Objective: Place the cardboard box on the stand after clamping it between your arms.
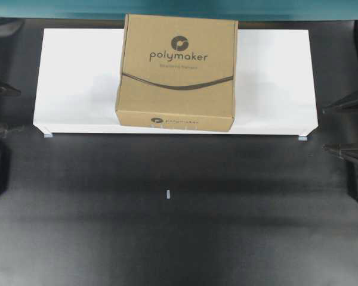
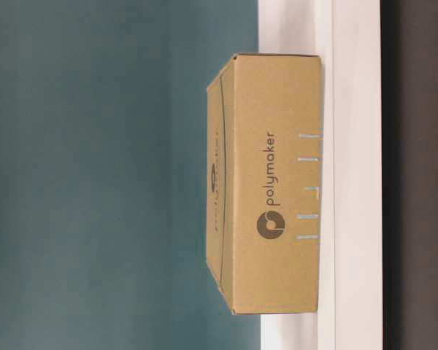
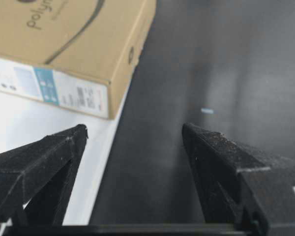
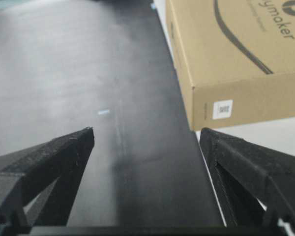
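Cardboard box point(image 1: 176, 71) sitting flat on white stand point(image 1: 71, 77), centre, front edge approx. flush w/ stand's front edge. Left gripper point(image 3: 133, 135) & right gripper point(image 4: 146, 135) both gaping wide, gripping nothing, hanging well apart from box.

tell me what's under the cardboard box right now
The cardboard box lies flat on the white stand, near its middle, its front edge about flush with the stand's front. The stand's surface beneath the box is covered, so anything there is hidden.
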`<action>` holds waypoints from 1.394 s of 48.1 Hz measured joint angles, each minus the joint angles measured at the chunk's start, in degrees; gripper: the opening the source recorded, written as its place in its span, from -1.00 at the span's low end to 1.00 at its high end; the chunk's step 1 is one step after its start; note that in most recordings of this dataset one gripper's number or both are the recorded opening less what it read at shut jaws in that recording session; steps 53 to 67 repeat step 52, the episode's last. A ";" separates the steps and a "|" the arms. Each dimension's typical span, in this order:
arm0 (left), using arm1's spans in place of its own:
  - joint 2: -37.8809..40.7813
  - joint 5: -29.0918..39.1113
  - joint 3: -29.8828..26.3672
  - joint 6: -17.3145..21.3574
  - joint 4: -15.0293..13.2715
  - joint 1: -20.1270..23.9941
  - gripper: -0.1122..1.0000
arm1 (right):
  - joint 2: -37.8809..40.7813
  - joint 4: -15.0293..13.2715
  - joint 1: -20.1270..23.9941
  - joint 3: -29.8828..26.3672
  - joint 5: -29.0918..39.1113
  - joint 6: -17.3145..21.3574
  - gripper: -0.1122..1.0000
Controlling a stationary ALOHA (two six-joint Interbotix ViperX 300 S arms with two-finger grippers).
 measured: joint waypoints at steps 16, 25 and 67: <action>-0.18 0.00 1.14 0.26 0.00 -0.09 0.56 | -0.35 0.09 0.00 0.70 0.26 0.00 0.70; -0.18 -0.44 2.02 0.53 -0.09 -0.09 0.56 | -0.35 0.00 0.00 0.97 0.18 0.00 0.70; -0.18 -4.75 3.52 1.05 0.00 -3.16 0.56 | -0.35 -0.09 -0.09 1.58 0.09 0.09 0.68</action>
